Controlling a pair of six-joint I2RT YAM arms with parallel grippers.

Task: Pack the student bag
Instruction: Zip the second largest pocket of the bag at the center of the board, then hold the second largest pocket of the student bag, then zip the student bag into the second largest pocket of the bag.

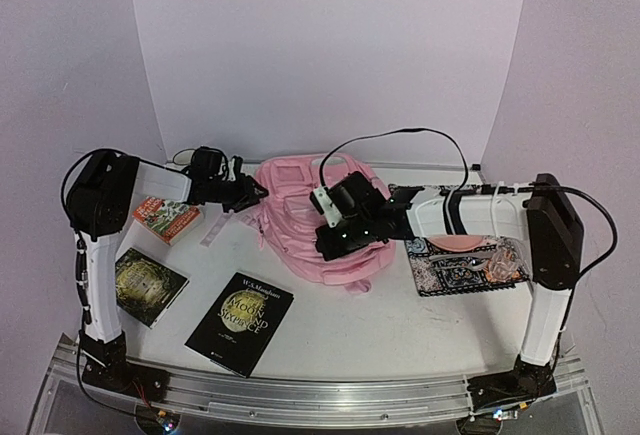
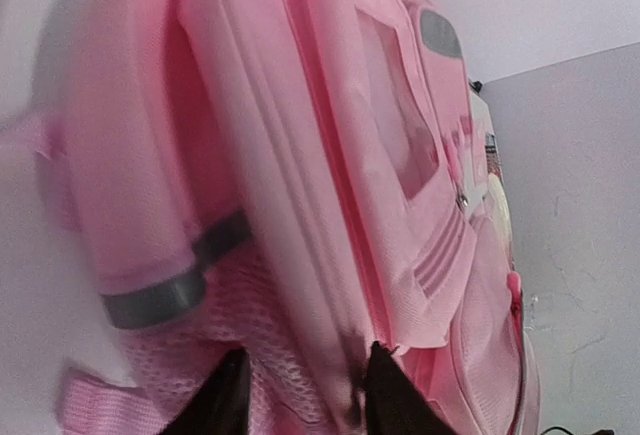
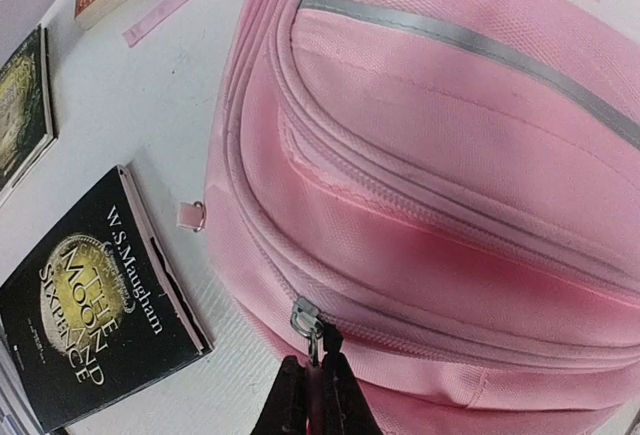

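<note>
The pink student bag [image 1: 300, 225] lay at the middle back of the white counter [image 1: 380, 320], with the right gripper [image 3: 315, 395] pinched closed on a metal zipper pull [image 3: 305, 320] at its front seam and the left gripper [image 2: 305, 355] standing partly apart at the bag's mesh side.

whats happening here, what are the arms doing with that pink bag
The right gripper is pinched shut on a zipper pull of the student bag. The left gripper straddles the bag's side; whether it grips is unclear. Three books lie outside on the table.
</note>
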